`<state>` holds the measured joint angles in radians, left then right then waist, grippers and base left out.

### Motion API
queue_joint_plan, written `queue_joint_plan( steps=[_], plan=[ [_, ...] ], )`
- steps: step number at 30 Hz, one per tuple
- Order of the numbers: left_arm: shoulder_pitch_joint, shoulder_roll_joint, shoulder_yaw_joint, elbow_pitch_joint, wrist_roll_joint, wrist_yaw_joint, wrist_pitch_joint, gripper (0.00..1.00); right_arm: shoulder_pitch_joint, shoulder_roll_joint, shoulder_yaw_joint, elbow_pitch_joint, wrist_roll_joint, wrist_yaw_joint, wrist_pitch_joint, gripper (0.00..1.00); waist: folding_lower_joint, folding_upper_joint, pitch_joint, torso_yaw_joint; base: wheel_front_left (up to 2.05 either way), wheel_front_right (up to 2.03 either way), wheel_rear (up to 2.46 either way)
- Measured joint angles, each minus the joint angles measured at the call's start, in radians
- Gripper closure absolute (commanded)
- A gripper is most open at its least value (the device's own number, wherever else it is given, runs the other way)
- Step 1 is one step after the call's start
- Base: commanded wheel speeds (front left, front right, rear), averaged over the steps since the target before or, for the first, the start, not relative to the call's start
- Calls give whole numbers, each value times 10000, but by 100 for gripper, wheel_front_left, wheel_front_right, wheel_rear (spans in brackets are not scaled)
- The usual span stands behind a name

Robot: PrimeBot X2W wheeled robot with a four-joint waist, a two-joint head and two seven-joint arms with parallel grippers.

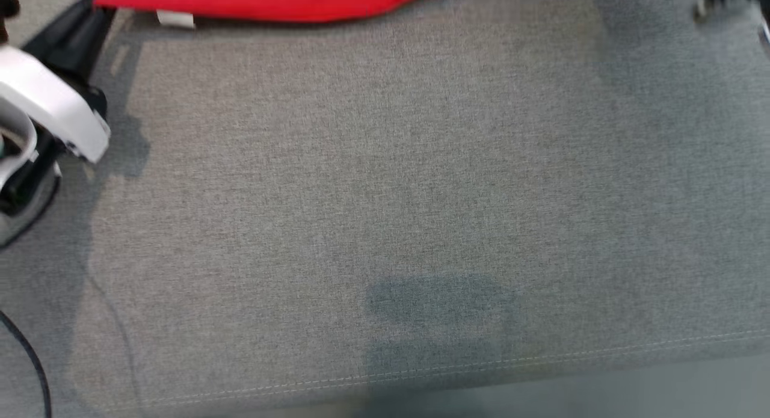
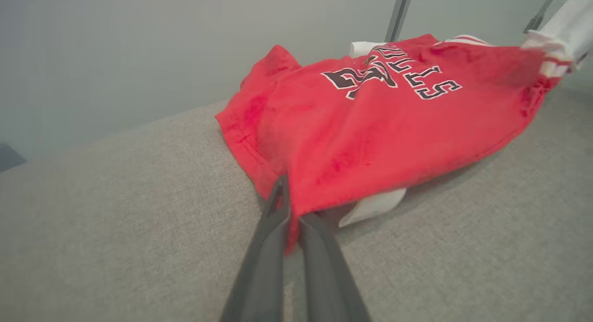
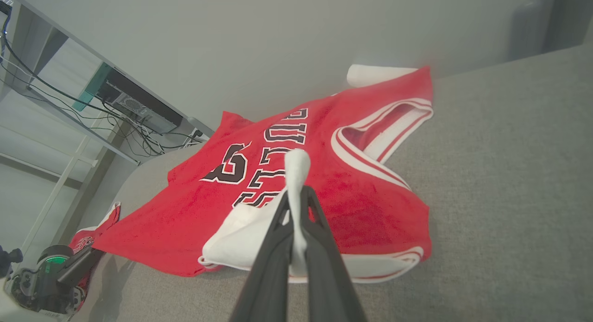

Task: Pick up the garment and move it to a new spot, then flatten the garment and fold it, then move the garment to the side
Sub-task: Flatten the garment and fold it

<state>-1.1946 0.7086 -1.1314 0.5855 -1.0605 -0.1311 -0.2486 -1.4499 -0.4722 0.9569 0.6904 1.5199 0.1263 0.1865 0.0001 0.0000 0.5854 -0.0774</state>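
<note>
Head view: the red jersey (image 1: 271, 0) was just a strip at the far edge of the grey upholstered surface (image 1: 391, 195). The wide near and middle stretch of it had no garment on it. My left forearm (image 1: 48, 105) sat at the far left, and a cable (image 1: 30, 358) ran down the near left corner.

Left wrist view: my left gripper (image 2: 292, 211) was clamped together on the near red hem. Fabric was pinched between the two fingers, with a white flap poking out just to the right of them. The jersey body ran away from me, number and lettering facing up. It was rumpled and sagging, and its far right end was lifted. What held that end was too blurred to tell.

Right wrist view: my right gripper (image 3: 296, 197) was closed on a fold of the jersey's white fabric, which stuck up past the fingertips. The armhole trim showed just to the right. A shelf (image 3: 134, 104) with cabling stood off the far left.

Progress, my call: early. The pickup was done, with both grips on and the jersey slung between them. The move to a new spot looked to be in hand, not finished. The jersey was neither flattened nor folded, so the flatten, the fold and the move to the side were all left.
</note>
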Motion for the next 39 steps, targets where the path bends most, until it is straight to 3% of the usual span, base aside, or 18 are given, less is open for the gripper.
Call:
queue_joint_plan(
  steps=[6,12,25,39],
  plan=[
    [2229,-305,1563,-453,573,0,-46,100,2334,-1762,-92,-1695,1450,-2,1037,100,0,0,-729,114,0,0,0],
    [4270,-980,2648,-520,1722,0,-44,100,3965,-2571,-67,-2606,2031,-2,1162,100,0,1,-1639,239,0,0,0],
    [6558,-2052,3808,84,3847,0,-42,100,6352,-2840,466,-3216,2487,-2,278,100,0,1,-3188,307,0,0,0],
    [8125,-2863,4067,541,4485,0,-42,100,7864,-2562,884,-3250,2376,-2,-464,100,-1,1,-4283,406,0,0,0]
  ],
)
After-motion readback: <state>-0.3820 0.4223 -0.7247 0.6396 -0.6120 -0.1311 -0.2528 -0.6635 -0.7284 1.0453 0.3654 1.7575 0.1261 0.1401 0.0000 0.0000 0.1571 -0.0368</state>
